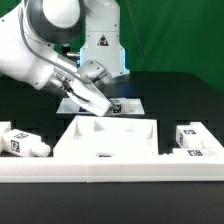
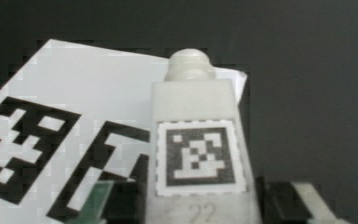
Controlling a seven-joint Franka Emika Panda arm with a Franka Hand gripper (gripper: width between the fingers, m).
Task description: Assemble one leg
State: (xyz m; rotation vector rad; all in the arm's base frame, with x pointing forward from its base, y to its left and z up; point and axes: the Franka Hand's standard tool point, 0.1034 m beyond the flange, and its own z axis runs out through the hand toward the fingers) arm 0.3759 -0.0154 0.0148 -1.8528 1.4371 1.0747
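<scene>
The leg [image 2: 197,130], a stubby white post with a square black-and-white tag on its side and a rounded tip, sits between my gripper's [image 2: 202,205] two fingers. One dark finger [image 2: 98,200] and the other [image 2: 304,203] press in at its sides. In the exterior view my gripper [image 1: 100,102] is tilted over the marker board [image 1: 130,102] and closes on the leg [image 1: 93,98] lying on it. The marker board [image 2: 51,120] shows under the leg in the wrist view.
A large white square tray-like piece [image 1: 110,135] lies in front of the marker board. Further white tagged legs lie at the exterior view's left [image 1: 22,143] and right [image 1: 195,138]. A low white wall [image 1: 110,172] runs along the front. The arm's base [image 1: 100,45] stands behind.
</scene>
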